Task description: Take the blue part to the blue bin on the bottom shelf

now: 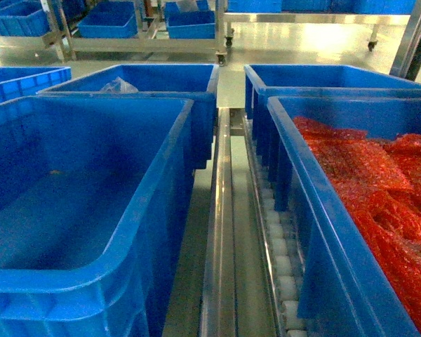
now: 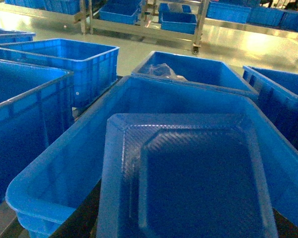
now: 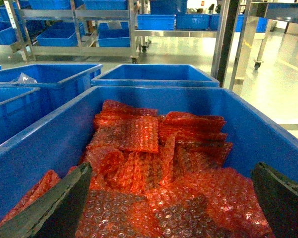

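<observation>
The blue part (image 2: 188, 183), a flat moulded tray with a raised rim, fills the lower left wrist view. It hangs tilted over the near rim of a large blue bin (image 2: 64, 163), and my left gripper holds it from beneath, its fingers hidden behind it. In the head view that bin (image 1: 91, 210) stands at the left on the bottom shelf (image 1: 223, 232), a steel tier with white rollers (image 1: 281, 263); neither gripper shows there. My right gripper (image 3: 172, 171) is open, fingers wide apart above red bubble-wrap bags (image 3: 154, 163) in another blue bin (image 3: 268, 134).
More blue bins stand behind: one holding a clear plastic bag (image 1: 118, 86) at the back left, another (image 1: 323, 77) at the back right. Further bins (image 2: 54, 64) sit to the left. Steel racks on castors (image 1: 147, 28) carry bins across the pale floor.
</observation>
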Robot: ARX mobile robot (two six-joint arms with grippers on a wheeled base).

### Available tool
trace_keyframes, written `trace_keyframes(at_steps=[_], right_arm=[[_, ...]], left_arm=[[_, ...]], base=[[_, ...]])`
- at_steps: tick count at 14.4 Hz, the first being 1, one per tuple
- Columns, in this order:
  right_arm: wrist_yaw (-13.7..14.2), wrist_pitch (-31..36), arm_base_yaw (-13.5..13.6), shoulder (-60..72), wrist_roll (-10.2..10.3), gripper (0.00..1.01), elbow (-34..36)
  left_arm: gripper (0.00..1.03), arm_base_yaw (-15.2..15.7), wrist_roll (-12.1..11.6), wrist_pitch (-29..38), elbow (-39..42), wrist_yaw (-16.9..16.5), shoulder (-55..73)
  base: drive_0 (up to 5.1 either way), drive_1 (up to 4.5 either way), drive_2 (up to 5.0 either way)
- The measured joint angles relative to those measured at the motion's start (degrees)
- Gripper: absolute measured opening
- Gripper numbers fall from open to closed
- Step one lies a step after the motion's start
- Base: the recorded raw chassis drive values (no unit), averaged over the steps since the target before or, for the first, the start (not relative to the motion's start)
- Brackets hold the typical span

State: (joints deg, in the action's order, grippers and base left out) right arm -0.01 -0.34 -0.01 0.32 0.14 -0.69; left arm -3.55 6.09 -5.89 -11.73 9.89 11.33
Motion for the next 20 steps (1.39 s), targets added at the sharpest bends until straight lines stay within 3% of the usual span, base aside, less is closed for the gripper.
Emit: trace_keyframes(at_steps=[20], right_arm=[[0.0, 0.04, 0.0, 0.0, 0.0, 0.98, 0.0]], left_arm=[[0.43, 0.0, 0.0, -0.07, 0.0, -0.04, -0.09]], base=[[0.0, 0.0, 0.0]])
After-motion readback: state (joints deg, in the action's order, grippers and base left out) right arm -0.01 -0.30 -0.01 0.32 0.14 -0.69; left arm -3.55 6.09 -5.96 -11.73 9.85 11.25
